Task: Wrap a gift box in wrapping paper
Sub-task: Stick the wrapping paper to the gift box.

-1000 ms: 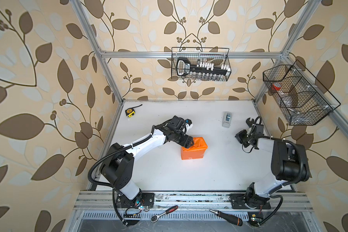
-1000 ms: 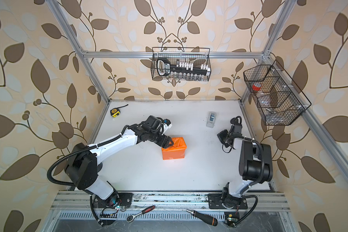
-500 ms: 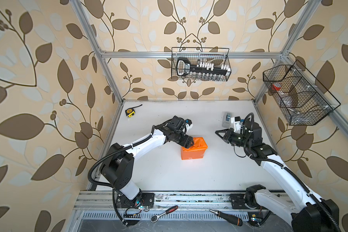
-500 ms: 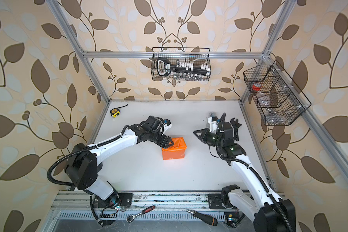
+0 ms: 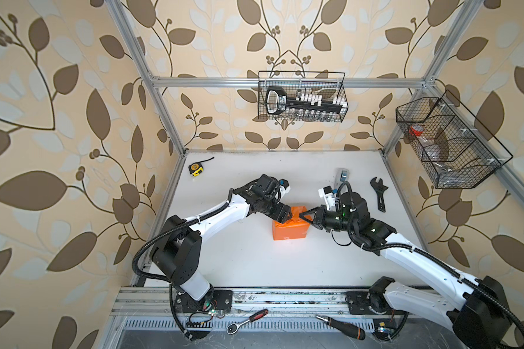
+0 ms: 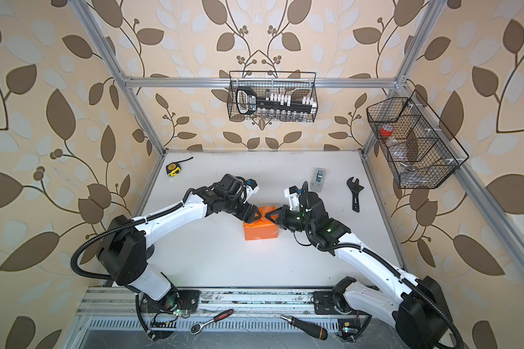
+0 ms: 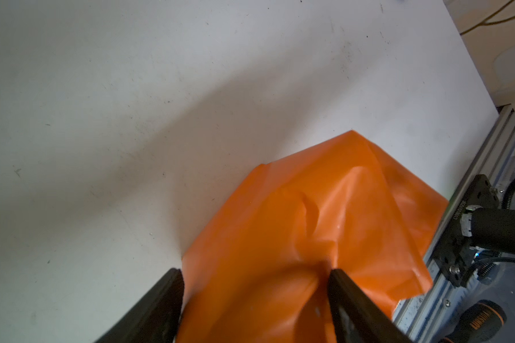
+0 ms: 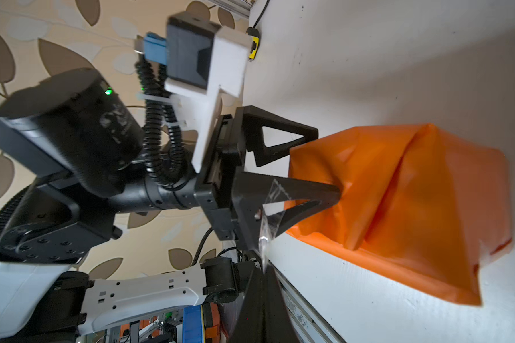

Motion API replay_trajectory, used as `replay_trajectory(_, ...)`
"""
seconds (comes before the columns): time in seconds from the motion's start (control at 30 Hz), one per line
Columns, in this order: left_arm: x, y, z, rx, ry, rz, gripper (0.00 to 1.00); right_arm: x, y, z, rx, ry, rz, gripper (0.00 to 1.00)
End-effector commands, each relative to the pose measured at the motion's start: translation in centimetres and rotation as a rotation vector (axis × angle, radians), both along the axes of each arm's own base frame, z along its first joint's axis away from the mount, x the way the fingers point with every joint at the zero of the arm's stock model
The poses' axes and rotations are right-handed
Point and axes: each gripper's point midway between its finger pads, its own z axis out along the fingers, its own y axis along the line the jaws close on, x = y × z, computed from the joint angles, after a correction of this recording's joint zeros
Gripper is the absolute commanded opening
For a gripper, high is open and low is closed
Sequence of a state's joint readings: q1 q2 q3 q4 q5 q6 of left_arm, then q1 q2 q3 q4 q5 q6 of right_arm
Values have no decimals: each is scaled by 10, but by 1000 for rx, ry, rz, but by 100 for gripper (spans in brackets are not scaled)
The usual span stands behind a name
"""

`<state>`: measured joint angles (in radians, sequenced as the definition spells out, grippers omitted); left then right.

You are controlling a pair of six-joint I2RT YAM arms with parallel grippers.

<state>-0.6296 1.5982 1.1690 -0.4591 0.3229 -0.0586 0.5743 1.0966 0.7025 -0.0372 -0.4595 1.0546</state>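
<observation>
White flat bench (image 5: 254,266) carries everything. The job sits about mid-bench, between the two arms so both can reach it.

The large plain orange wrapping paper sheet (image 5: 289,231) is folded up round the small gift box. The box is fully hidden, no black shows. In the right wrist view, creased flaps meet in a ridge and a loose skirt of paper lies on the bench.

Then the left claw (image 5: 288,216): jaws spread wide, tips pushed against the paper at its end of the bundle, one tip dug into the fold. Reads as pinning the flaps so they don't spring open, not a lift. Can't tell if it squeezes the box underneath.

Then the right claw (image 5: 301,215): jaws closed, tip over the bundle's top, just beside the left claw, contact unclear. It pinches a short clear tape strip (image 8: 272,205) that sticks out free. Likely meant for the pinned fold.

Small grey tape dispenser (image 5: 342,175) stands well behind, out of the way.
</observation>
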Motion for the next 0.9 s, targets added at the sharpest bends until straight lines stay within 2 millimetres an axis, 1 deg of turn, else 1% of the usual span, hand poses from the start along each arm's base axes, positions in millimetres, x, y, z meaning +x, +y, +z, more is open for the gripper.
replay_trajectory(0.0,-26,15,-36,140,88,-27,77,3,3,-6,-7,2,-2,0)
replay_trajectory(0.13,-26,15,-36,139,89,-26,77,4,9,-12,-9,22,22,0)
replay_trajectory(0.33,-26,16,-33,138,82,-25,78,2,12,-29,-20,71,37,0)
replay_trajectory(0.6,-27,16,-33,137,82,-24,78,-6,12,-56,-23,142,52,0)
replay_trajectory(0.73,-26,17,-33,139,78,-23,78,-8,12,-66,-34,166,56,0)
replay_trajectory(0.87,-26,16,-31,137,75,-25,78,-8,8,-71,-45,175,46,0)
